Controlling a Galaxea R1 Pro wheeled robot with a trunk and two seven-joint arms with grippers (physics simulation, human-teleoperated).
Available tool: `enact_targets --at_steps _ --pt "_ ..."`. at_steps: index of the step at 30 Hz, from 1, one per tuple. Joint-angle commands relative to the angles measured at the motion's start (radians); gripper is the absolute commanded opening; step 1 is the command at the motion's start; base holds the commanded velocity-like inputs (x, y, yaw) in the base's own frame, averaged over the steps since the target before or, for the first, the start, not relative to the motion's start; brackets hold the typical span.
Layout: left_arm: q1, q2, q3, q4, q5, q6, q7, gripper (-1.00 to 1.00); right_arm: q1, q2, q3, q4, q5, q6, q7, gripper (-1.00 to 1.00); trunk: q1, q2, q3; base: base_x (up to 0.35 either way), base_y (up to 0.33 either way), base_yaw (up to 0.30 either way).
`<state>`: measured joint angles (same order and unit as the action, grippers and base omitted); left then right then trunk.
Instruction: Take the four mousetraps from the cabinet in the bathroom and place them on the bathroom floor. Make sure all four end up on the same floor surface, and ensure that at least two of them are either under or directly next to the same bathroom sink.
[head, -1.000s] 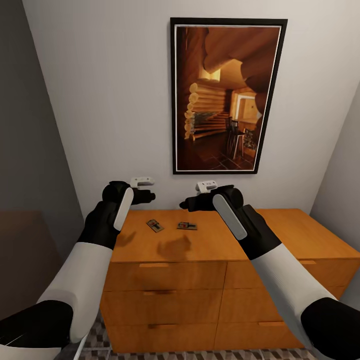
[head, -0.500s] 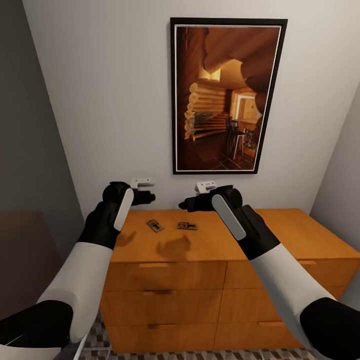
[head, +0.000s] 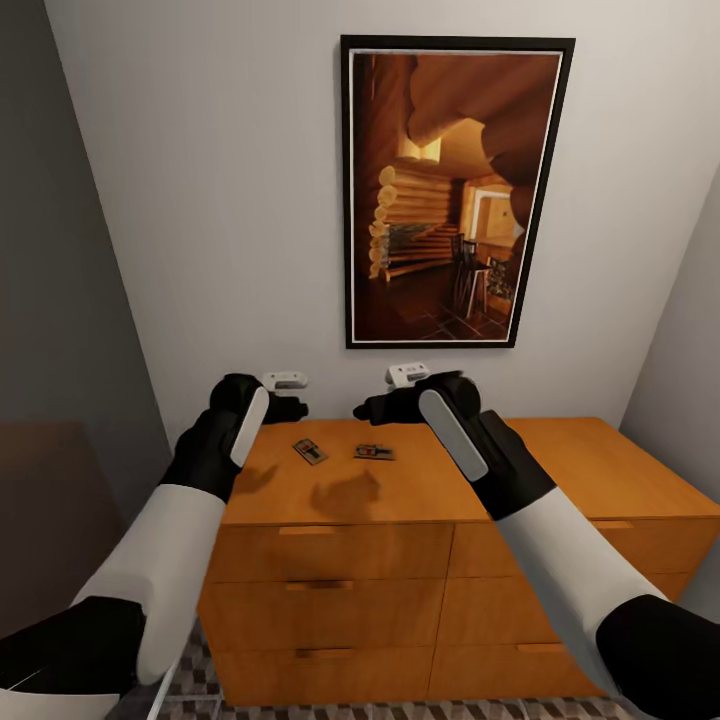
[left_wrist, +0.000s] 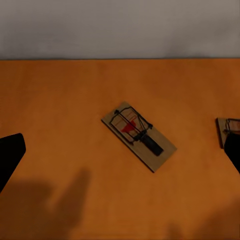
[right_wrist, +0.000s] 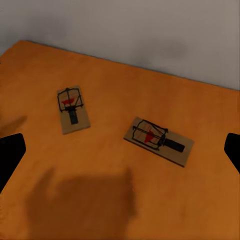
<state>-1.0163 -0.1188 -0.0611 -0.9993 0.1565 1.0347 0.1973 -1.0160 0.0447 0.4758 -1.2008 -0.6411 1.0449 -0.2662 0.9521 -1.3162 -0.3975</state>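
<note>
Two mousetraps lie flat on top of the orange-brown cabinet (head: 400, 500), which stands against the pale wall below a framed picture (head: 455, 190) of a log interior. Taking the cabinet as the landmark, the left mousetrap (head: 309, 451) rests on its top toward the left end, turned at an angle to the cabinet's front edge, and the right mousetrap (head: 373, 452) lies just beside it toward the middle, roughly parallel to that edge. The two are near each other but apart. Each shows a dark wire frame and a small red patch on its wooden base.

The left gripper (head: 290, 405) hangs above the cabinet's left rear part, close to the wall. In the left wrist view its dark fingertips (left_wrist: 10, 155) sit far apart, with the left mousetrap (left_wrist: 139, 135) on the wood between them, and nothing clamped.

The right gripper (head: 365, 410) hangs above the cabinet's top near the wall, over the area just behind the right mousetrap. Its fingertips (right_wrist: 10, 155) are likewise spread wide and carry nothing; both mousetraps lie on the wood beneath.

A strip of cube-patterned bathroom floor (head: 200, 690) shows at the foot of the cabinet.
</note>
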Motion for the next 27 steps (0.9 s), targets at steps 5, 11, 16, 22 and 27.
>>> enact_targets --at_steps 5,11,16,22,27 --pt "-0.001 0.012 -0.001 0.007 0.010 0.003 0.010 1.00 -0.001 0.044 0.002 0.025 -0.008 0.002 -0.022 1.00 0.000 -0.001 -0.001 0.000 0.000 0.000" --pt "-0.001 0.027 0.000 0.009 0.009 0.004 0.010 1.00 -0.001 0.123 0.002 0.083 0.015 0.002 -0.055 1.00 0.000 -0.001 -0.001 0.000 0.000 0.000" --pt "-0.001 0.034 0.000 0.009 0.009 0.005 0.010 1.00 -0.001 0.130 0.001 0.107 0.042 0.002 -0.074 1.00 0.000 -0.001 -0.001 0.000 0.000 0.000" --pt "-0.001 0.039 0.000 0.004 0.009 0.005 0.011 1.00 -0.001 0.130 0.000 0.121 0.058 0.002 -0.083 1.00 0.000 -0.001 -0.001 0.000 0.000 0.000" --pt "-0.001 0.040 0.001 -0.002 0.007 0.005 0.011 1.00 -0.001 0.130 0.000 0.126 0.061 0.002 -0.087 1.00 0.000 -0.001 -0.001 0.000 0.000 0.000"
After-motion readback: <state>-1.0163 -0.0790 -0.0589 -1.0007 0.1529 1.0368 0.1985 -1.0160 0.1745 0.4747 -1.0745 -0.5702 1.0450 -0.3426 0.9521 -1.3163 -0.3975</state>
